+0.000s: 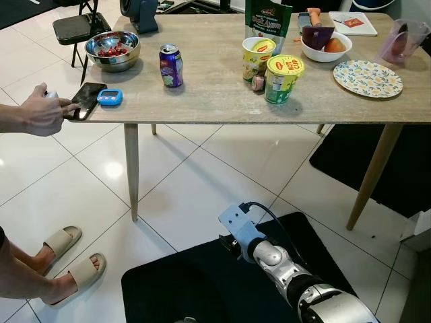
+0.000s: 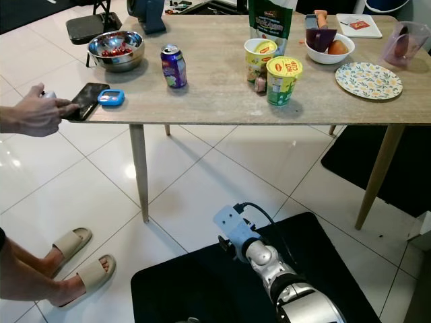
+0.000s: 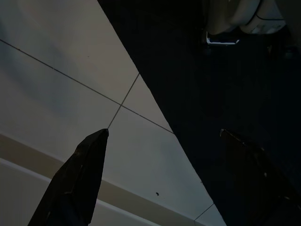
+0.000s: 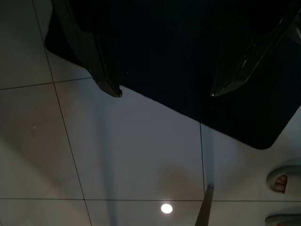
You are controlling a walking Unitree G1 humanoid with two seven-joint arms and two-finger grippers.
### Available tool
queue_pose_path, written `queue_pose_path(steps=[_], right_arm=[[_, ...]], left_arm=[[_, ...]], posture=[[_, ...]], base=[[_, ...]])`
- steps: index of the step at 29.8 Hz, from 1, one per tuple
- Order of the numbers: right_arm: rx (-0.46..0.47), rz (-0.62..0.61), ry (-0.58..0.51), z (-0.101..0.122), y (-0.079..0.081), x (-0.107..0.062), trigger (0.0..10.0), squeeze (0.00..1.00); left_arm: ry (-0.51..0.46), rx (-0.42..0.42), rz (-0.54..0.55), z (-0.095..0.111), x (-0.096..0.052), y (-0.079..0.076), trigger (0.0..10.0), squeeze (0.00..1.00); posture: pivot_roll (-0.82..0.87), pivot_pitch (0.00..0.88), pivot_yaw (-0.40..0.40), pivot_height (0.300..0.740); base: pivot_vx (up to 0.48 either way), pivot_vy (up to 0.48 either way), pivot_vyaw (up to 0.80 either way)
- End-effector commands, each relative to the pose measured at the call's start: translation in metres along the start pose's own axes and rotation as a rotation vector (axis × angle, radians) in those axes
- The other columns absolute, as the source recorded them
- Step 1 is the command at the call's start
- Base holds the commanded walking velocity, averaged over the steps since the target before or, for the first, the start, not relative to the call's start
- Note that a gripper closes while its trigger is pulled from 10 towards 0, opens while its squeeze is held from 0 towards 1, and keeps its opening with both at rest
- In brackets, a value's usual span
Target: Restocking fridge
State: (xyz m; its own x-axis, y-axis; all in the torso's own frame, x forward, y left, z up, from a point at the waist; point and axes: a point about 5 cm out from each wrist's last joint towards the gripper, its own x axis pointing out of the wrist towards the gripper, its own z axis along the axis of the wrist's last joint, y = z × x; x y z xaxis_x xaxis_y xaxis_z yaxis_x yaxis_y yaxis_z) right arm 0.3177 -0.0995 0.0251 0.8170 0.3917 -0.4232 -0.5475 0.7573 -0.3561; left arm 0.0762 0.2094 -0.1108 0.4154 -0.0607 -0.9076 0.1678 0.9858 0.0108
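I see 2 noodle cups (image 1: 284, 77) on the wooden table (image 1: 202, 94), the front one reading "HOT CUP", with a purple can (image 1: 170, 66) to their left. My left gripper (image 3: 164, 141) and right gripper (image 4: 164, 89) hang over floor tiles, fingers apart. A person's hand (image 1: 42, 111) touches a phone (image 1: 86, 99).

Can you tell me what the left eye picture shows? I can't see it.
A wooden table holds a purple can, two noodle cups, a bowl of cherries and a plate. A person's hand touches a phone.
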Motion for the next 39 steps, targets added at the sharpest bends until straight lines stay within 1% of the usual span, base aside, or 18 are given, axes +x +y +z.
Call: queue_pose_path(steps=[1, 5, 7, 11, 15, 16, 20, 23, 24, 28, 33, 35, 39], right_arm=[[0.011, 0.016, 0.019, -0.008, 0.007, -0.003, 10.0, 0.0], [0.024, 0.01, 0.021, -0.01, 0.007, -0.003, 10.0, 0.0], [0.015, -0.001, 0.017, -0.009, 0.006, -0.003, 10.0, 0.0], [0.03, -0.01, 0.004, -0.007, 0.004, -0.003, 10.0, 0.0], [0.023, 0.006, 0.03, -0.011, 0.005, -0.004, 10.0, 0.0], [0.009, 0.0, 0.03, -0.011, 0.004, -0.004, 10.0, 0.0], [0.008, -0.009, 0.023, -0.01, 0.002, -0.004, 10.0, 0.0], [0.0, -0.002, 0.031, -0.011, 0.003, -0.004, 10.0, 0.0], [0.013, -0.006, 0.03, -0.011, 0.002, -0.004, 10.0, 0.0], [0.007, 0.004, 0.035, -0.011, 0.004, -0.004, 10.0, 0.0], [0.013, 0.001, 0.032, -0.01, 0.003, -0.003, 10.0, 0.0], [0.034, -0.014, 0.029, -0.01, 0.001, -0.003, 10.0, 0.0], [0.026, -0.03, -0.003, -0.004, -0.003, -0.002, 10.0, 0.0]], left_arm=[[0.052, -0.007, -0.007, -0.016, -0.004, -0.003, 10.0, 0.0], [0.056, -0.006, -0.008, -0.017, -0.004, -0.003, 10.0, 0.0], [0.055, -0.008, -0.008, -0.017, -0.004, -0.003, 10.0, 0.0], [0.048, -0.01, -0.012, -0.015, -0.003, -0.004, 10.0, 0.0], [0.043, -0.01, -0.015, -0.013, -0.002, -0.006, 10.0, 0.0], [0.042, -0.011, -0.015, -0.013, -0.002, -0.006, 10.0, 0.0], [0.042, -0.012, -0.013, -0.013, -0.002, -0.006, 10.0, 0.0], [0.048, -0.016, -0.009, -0.016, -0.003, -0.005, 10.0, 0.0], [0.051, -0.026, -0.004, -0.018, -0.004, -0.005, 10.0, 0.0], [0.051, -0.031, -0.002, -0.019, -0.004, -0.005, 10.0, 0.0], [0.049, -0.033, -0.002, -0.018, -0.004, -0.006, 10.0, 0.0], [0.049, -0.029, -0.004, -0.017, -0.004, -0.006, 10.0, 0.0], [0.042, -0.03, -0.006, -0.014, -0.002, -0.006, 10.0, 0.0]], posture=[[0.29, 0.242, 0.037, 0.74], [0.29, 0.242, 0.037, 0.74], [0.29, 0.242, 0.037, 0.74], [0.27, 0.242, 0.034, 0.74], [0.27, 0.242, 0.033, 0.74], [0.28, 0.243, 0.03, 0.74], [0.28, 0.244, 0.028, 0.74], [0.29, 0.243, 0.025, 0.74], [0.29, 0.243, 0.025, 0.74], [0.29, 0.243, 0.025, 0.74], [0.28, 0.242, 0.022, 0.74], [0.28, 0.242, 0.022, 0.74], [0.28, 0.241, 0.021, 0.74]], base=[[0.0, 0.0, 0.0], [0.0, 0.0, 0.0], [0.0, 0.0, 0.0], [0.0, 0.0, 0.0], [0.0, 0.0, 0.0], [0.0, 0.0, 0.0], [0.0, 0.0, 0.0], [0.0, 0.0, 0.0], [0.0, 0.0, 0.0], [0.0, 0.0, 0.0], [0.0, 0.0, 0.0], [0.0, 0.0, 0.0], [0.0, 0.0, 0.0]])
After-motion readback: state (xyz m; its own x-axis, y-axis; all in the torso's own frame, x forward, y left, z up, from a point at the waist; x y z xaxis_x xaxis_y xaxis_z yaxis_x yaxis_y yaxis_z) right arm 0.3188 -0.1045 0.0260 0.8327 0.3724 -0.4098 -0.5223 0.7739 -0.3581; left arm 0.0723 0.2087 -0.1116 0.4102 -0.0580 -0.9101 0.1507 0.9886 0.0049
